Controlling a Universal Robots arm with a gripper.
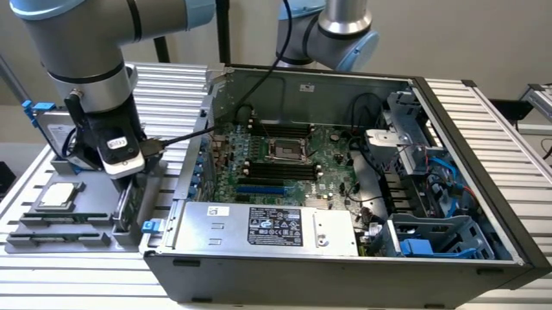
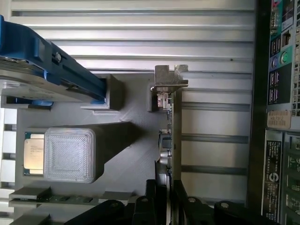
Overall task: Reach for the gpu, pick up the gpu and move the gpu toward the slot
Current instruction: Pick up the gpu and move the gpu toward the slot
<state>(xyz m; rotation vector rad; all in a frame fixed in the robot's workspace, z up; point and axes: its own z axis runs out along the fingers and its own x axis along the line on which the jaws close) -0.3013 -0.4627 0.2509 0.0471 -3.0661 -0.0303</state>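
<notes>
Gripper (image 2: 165, 190) over gpu (image 2: 176, 140) — arm vert.

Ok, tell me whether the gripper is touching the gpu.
Cannot tell. In the wrist view the gripper straddles the gpu edge-on, but neither contact nor a gap shows plainly.

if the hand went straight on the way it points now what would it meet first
Most likely the gpu, which stands on edge in the gray holder, directly in line with the hand. The depth between them is unclear.
</notes>
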